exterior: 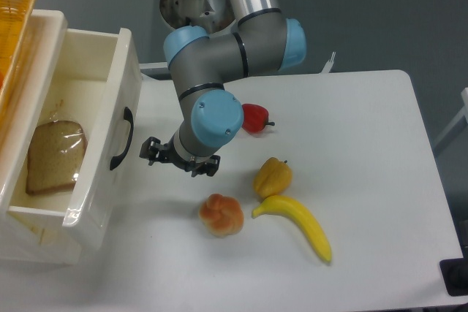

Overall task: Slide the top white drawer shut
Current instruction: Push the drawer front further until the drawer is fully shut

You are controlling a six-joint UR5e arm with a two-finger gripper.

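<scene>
The top white drawer is pulled out at the left, with a slice of bread lying inside. My gripper hangs just beside its black handle, not touching. I hold nothing; my fingers are wide open. A banana lies well right of the drawer.

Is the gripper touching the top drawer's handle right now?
No, the gripper hangs apart from the black handle, with bare table between them.
</scene>
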